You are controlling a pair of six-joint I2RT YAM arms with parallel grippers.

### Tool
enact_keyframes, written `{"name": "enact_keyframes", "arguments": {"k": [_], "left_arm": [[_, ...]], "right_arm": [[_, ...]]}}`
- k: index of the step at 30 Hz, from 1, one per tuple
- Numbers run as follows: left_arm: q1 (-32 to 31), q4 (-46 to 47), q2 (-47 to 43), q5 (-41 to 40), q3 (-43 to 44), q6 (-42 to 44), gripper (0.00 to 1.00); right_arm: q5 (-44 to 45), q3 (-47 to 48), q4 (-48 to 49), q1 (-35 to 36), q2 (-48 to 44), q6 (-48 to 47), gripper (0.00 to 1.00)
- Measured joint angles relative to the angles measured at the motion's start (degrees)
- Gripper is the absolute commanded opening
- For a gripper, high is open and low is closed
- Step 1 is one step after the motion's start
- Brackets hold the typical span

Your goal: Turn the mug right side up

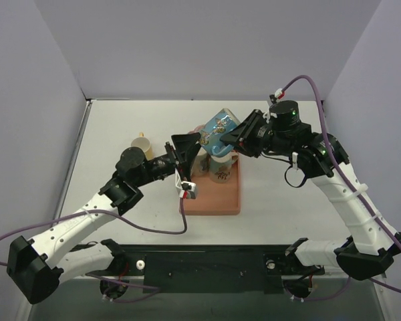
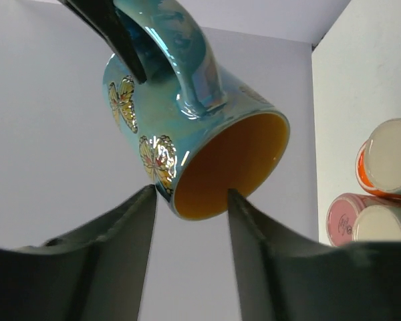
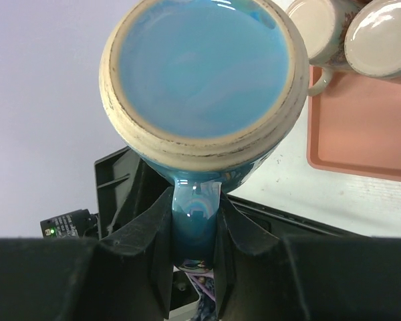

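A teal mug with gold butterflies (image 1: pixel 217 128) hangs tilted in the air above the salmon tray (image 1: pixel 217 200), its base up and to the right. My right gripper (image 3: pixel 195 224) is shut on the mug's handle (image 3: pixel 195 221); the blue base (image 3: pixel 202 70) faces its camera. In the left wrist view the mug (image 2: pixel 187 114) shows its orange inside, mouth pointing down towards my left gripper (image 2: pixel 190 197). That gripper is open and empty, its fingers (image 2: pixel 250 221) just below the rim; in the top view it (image 1: pixel 192 142) is left of the mug.
Several mugs stand upside down on the tray (image 3: pixel 361 134), under the lifted mug (image 1: pixel 222 167). A small yellow cup (image 1: pixel 142 144) stands left of the tray. Grey walls enclose the table (image 1: pixel 287 200).
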Motion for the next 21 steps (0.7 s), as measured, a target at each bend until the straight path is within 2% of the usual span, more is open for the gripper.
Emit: {"name": "enact_keyframes", "arguments": {"k": [3, 5, 6, 8, 13, 14, 15, 16, 17, 19, 21], "left_arm": [[-0.17, 2.99, 2.19, -0.81, 1.18, -0.61, 0.4], [-0.81, 5.53, 3.85, -1.99, 2.19, -0.87, 0.24], [-1.09, 6.47, 4.42, -2.82, 2.4, -0.9, 0.12], [-1.14, 8.33, 5.33, -4.52, 2.43, -0.02, 0.0], [-1.36, 15.61, 6.73, -7.04, 2.47, 0.31, 0.0], [-1.36, 16.2, 6.8, -7.43, 2.47, 0.17, 0.0], [-1.4, 16.37, 6.82, -7.78, 2.47, -0.04, 0.0], [-1.46, 16.22, 6.82, -8.09, 2.49, -0.24, 0.0], [-1.57, 15.61, 6.8, -8.46, 2.62, -0.46, 0.0], [-1.86, 11.93, 6.71, -9.14, 3.61, -2.29, 0.0], [-2.29, 6.36, 6.56, -9.64, 4.2, -4.2, 0.0]], "right_arm": [[-0.28, 0.0, 0.11, 0.02, 0.26, 0.63, 0.0], [-0.85, 0.0, 0.7, 0.02, 0.81, 1.11, 0.0], [-0.98, 0.0, 0.92, 0.13, 1.03, 1.25, 0.0], [-0.87, 0.0, 1.51, -0.35, 1.27, 3.3, 0.0], [-1.14, 0.0, 3.98, -0.87, 1.29, 6.56, 0.01], [-1.2, 0.0, 4.28, -0.94, 1.29, 6.6, 0.07], [-1.29, -0.07, 4.57, -1.16, 1.29, 6.62, 0.21], [-1.46, -0.31, 4.85, -1.36, 1.27, 6.6, 0.29], [-1.75, -0.94, 5.2, -1.77, 1.14, 6.51, 0.42], [-1.75, -3.3, 6.4, -2.36, 0.48, 5.68, 0.55], [-1.73, -6.14, 7.34, -2.86, -0.11, 4.39, 0.62]]}}
